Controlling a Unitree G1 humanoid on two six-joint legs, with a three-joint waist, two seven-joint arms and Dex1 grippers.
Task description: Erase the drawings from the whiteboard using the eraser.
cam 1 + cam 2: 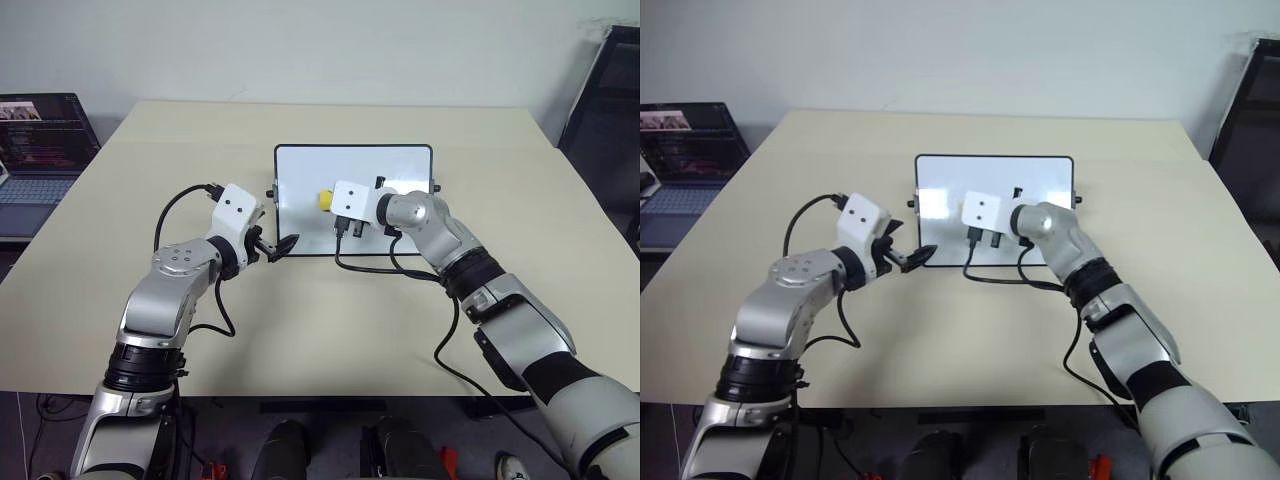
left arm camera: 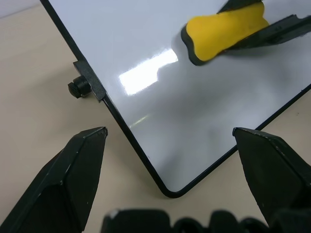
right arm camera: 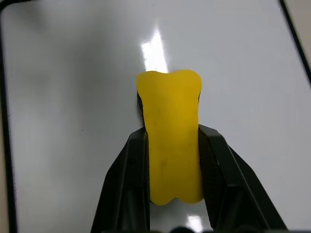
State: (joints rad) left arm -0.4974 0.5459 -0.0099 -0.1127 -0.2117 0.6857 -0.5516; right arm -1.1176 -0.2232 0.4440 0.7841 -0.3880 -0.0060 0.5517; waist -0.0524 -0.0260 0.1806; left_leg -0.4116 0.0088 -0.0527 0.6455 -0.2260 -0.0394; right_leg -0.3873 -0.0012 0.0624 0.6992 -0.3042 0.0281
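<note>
So the whiteboard [image 1: 354, 205] sits propped up around the middle of the beige desk [image 1: 120, 240], slightly toward 12 o'clock from center. Black frame, rounded corners, a small black knob [image 2: 77, 88] sticking out of its side. In the wrist shots the surface looks clean and glossy with a light glare on it. I can't make out any drawings in these frames.

The right pincer [image 3: 172, 145] is clamped on the yellow eraser [image 3: 171, 131], one black finger on each long side, squeezed about as tight as the eraser allows. The eraser lies over the board's white surface, roughly the middle of the board, a bit toward 9 o'clock. From the left wrist cam you can see its dark underside down against the board, though I can't swear it's fully touching.

The left pincer [image 2: 175, 160] is wide open and holding nothing. Its two fingers straddle the board's near-left rounded corner, one over bare desk, the other just inside the board's near edge. In the head view it's at about 7 o'clock from the board's center, just beside the frame; contact with the frame is too close to call.

There's also an open laptop [image 1: 40, 150] way out at 10 o'clock off the desk's left edge, and something dark at 2 o'clock by the wall.
</note>
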